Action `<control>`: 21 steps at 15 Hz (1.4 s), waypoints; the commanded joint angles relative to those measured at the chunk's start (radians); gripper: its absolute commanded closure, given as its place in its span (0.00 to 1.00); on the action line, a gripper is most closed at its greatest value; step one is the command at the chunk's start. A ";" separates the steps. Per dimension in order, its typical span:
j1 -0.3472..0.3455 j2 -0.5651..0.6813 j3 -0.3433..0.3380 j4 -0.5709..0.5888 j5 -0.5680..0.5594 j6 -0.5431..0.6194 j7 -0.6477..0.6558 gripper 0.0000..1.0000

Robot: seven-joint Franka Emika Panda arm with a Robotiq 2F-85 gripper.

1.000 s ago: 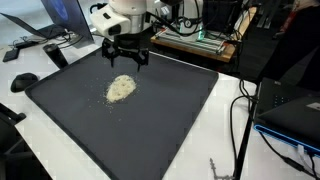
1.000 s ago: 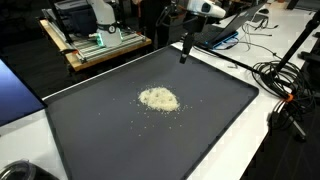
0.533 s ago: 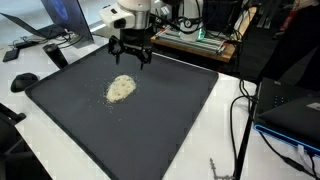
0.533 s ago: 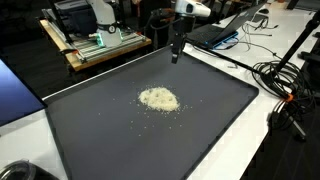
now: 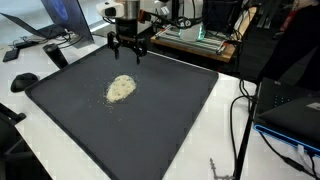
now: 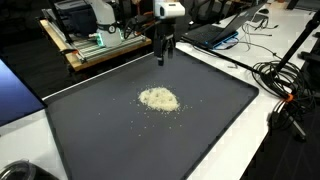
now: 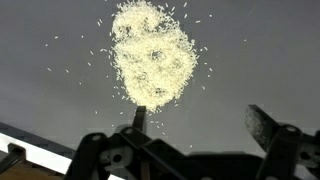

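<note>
A small heap of pale rice-like grains point(image 5: 121, 88) point(image 6: 159, 98) point(image 7: 152, 53) lies on a big dark mat point(image 5: 170, 120) point(image 6: 120, 140), with stray grains scattered round it. My gripper point(image 5: 129, 56) point(image 6: 163, 60) point(image 7: 201, 122) hangs open above the mat's far edge, behind the heap and clear of it. In the wrist view both fingers stand wide apart with bare mat between them, and the heap sits just beyond the left finger point(image 7: 137, 117). Nothing is held.
A wooden tray with electronics point(image 6: 95, 45) stands behind the mat. A laptop point(image 5: 60, 18) and a dark mouse point(image 5: 24, 81) lie off one side. Cables point(image 6: 285, 85) and another laptop point(image 5: 290, 110) crowd the opposite side on the white table.
The gripper has drifted along the mat's far edge, to the left in the second exterior view, and stayed open. The heap has not moved.
</note>
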 commanded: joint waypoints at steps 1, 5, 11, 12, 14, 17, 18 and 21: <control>-0.071 -0.046 0.042 -0.064 0.228 0.036 -0.195 0.00; -0.105 -0.024 0.041 -0.017 0.376 -0.053 -0.296 0.00; -0.109 0.031 -0.002 0.062 0.344 -0.160 -0.248 0.00; -0.109 0.042 -0.006 0.074 0.344 -0.165 -0.243 0.00; -0.105 0.070 -0.013 0.095 0.329 -0.158 -0.226 0.00; -0.093 0.126 -0.021 0.129 0.297 -0.147 -0.169 0.00; -0.092 0.144 -0.020 0.139 0.294 -0.145 -0.151 0.00; -0.072 0.195 -0.033 0.166 0.259 -0.128 -0.042 0.00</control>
